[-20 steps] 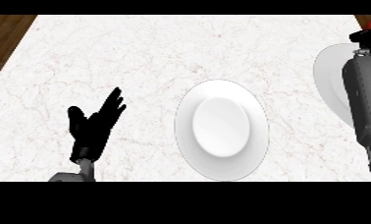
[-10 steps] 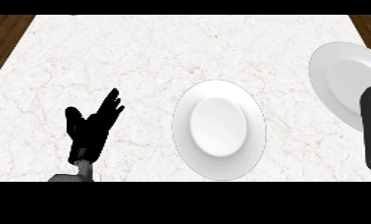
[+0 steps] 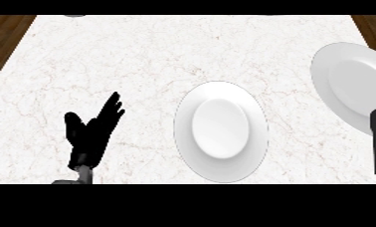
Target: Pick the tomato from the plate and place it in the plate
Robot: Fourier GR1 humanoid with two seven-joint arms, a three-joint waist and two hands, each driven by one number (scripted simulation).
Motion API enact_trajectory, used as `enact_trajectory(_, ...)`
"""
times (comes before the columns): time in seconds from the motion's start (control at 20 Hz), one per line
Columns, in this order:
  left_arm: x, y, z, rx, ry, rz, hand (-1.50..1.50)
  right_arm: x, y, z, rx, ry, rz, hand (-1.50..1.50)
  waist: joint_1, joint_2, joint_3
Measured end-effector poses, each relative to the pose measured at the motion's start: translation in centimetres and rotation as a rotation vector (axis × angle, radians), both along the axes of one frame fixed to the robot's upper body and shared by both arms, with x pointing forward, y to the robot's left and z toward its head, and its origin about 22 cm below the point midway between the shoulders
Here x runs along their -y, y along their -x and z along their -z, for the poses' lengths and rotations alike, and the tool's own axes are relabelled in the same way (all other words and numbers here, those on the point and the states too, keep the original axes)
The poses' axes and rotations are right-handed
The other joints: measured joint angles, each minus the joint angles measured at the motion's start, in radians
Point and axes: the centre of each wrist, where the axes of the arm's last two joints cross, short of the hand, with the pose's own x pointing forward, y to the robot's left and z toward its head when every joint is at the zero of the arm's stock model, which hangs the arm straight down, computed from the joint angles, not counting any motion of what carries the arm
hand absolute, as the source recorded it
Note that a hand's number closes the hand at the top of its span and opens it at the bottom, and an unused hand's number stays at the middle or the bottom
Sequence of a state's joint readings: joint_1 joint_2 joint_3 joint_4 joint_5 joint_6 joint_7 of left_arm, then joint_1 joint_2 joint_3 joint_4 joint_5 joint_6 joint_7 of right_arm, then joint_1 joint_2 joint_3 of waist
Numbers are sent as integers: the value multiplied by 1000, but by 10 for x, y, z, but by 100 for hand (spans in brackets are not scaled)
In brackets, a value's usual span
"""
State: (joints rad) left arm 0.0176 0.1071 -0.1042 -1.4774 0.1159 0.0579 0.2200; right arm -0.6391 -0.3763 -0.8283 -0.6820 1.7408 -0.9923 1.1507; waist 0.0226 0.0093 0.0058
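Two white plates lie on the marble counter. One plate (image 3: 220,130) sits at the centre front and holds nothing. The other plate (image 3: 343,82) lies at the right edge, partly cut off, and its visible part is bare. No tomato shows anywhere. My left hand (image 3: 89,134) rests open at the lower left, fingers up, well apart from the centre plate. Of my right arm only a thin dark sliver (image 3: 372,139) shows at the right edge, just below the right plate; the hand's shape is hidden.
The white marble counter (image 3: 132,56) stretches wide behind and left of the plates. Brown wood floor (image 3: 13,29) shows past its far left and far right corners.
My right arm has drawn back down and out past the right edge, uncovering the right plate. The left hand has stayed put.
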Motion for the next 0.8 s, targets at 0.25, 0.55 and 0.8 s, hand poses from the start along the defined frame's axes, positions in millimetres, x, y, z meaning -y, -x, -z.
enact_trajectory(0.25, -1, -2, 0, -11, -3, -3, 0, 8, 2, 15, 62, -144, -8, -150, 1, 0, 2)
enact_trajectory(0.55, -1, -3, -1, -12, 2, -4, 0, 6, 3, 20, 164, -77, -99, -150, -1, -2, 3)
enact_trajectory(0.8, -2, -1, 1, -10, -2, -13, 0, 2, 7, 18, 290, 13, -110, -150, -8, -5, 3)
